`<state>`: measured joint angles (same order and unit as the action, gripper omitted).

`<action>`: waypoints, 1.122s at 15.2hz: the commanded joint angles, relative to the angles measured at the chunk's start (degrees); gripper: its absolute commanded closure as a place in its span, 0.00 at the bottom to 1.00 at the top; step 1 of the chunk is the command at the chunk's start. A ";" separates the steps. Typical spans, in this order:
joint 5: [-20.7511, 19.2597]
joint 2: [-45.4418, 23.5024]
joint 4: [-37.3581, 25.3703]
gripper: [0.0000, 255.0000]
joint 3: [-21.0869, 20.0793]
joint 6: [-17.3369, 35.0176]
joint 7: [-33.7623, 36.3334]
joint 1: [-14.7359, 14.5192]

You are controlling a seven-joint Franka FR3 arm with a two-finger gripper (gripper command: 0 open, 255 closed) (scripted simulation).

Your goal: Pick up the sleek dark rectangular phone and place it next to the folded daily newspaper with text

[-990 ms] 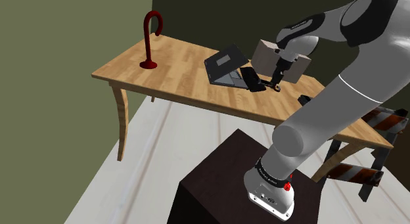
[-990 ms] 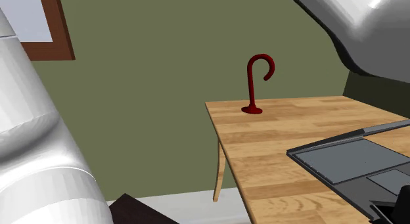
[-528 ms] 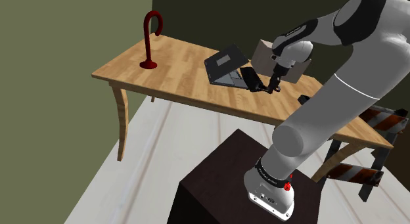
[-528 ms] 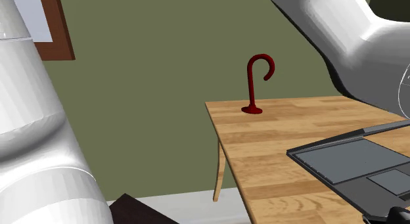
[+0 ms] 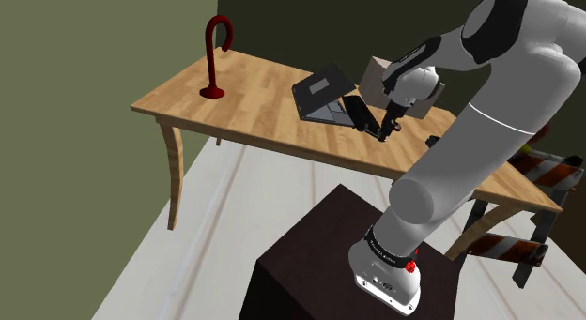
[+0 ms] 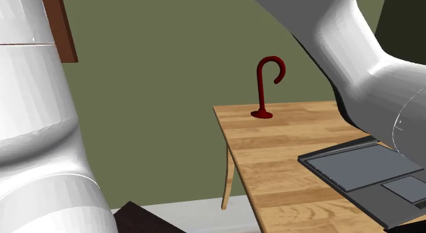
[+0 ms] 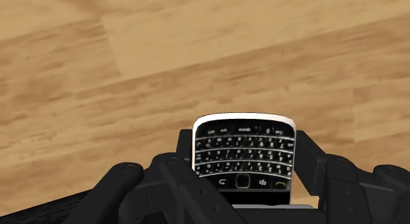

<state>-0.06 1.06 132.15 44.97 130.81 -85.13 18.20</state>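
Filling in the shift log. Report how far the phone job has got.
Done: the pincer is shut on the phone, keypad showing in its grip. In hand: the lift; I cannot tell whether the phone has cleared the table. Left: carry it to the newspaper, apparently the pale folded thing behind the laptop, and set it down beside it.

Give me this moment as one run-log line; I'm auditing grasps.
gripper: shut on phone | phone: clasped, above wooden table | laptop: open, beside gripper
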 commanded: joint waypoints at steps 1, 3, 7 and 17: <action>0.75 -0.86 0.09 1.00 0.01 0.65 -0.47 -0.05; 0.75 -0.86 0.09 1.00 0.00 0.65 -0.46 -0.04; 0.75 -0.86 0.09 1.00 0.00 0.65 -0.47 -0.04; -3.94 4.64 -3.38 0.00 -0.58 -6.81 3.03 -0.08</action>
<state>-2.91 4.43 129.40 44.69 125.64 -83.14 18.23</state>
